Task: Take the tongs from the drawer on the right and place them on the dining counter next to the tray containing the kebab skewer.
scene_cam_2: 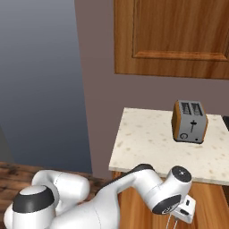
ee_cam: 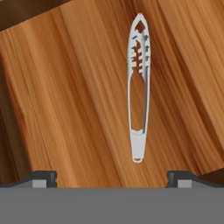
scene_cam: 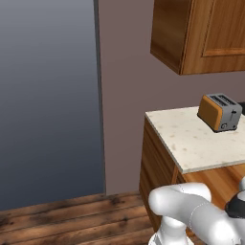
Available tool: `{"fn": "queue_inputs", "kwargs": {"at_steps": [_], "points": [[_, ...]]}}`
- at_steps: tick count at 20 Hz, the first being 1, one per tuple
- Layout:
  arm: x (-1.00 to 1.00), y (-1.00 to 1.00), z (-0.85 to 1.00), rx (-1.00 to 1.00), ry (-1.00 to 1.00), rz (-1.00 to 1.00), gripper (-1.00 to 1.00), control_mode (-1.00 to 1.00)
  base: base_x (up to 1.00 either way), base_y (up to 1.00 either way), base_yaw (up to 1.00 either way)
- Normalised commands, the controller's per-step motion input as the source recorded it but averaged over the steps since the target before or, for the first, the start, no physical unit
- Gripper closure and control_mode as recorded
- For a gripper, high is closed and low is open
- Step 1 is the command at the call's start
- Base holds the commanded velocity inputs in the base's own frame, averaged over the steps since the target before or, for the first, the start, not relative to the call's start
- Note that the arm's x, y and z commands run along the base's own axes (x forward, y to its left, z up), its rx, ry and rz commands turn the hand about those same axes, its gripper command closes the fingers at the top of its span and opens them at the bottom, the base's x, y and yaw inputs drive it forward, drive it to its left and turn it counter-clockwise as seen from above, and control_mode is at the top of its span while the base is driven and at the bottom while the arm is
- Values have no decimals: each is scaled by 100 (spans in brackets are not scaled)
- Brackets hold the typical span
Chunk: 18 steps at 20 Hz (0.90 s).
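Gripper over the drawer, fingers spread wide

I had the gripper (ee_cam: 112, 178) released and holding nothing; the tongs (ee_cam: 138, 89) lay flat on the wooden floor of the drawer (ee_cam: 65, 109), just ahead of and between the fingertips (ee_cam: 43, 177).

Shiny metal tongs (ee_cam: 138, 92) on smooth grained wood drawer (ee_cam: 65, 100) floor
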Motion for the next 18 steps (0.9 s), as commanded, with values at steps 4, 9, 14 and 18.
{"fn": "queue_inputs", "kwargs": {"at_steps": [4, 9, 14, 18], "points": [[5, 0, -19, -2, -1, 0, -100, -100, 0, 0, 0], [4, 0, -19, -3, 0, 0, -100, -100, 0, 0, 0], [2, 0, -25, -4, 0, 0, -100, -100, 0, 0, 0], [0, 0, -27, -4, 0, 0, -100, -100, 0, 0, 0]]}}
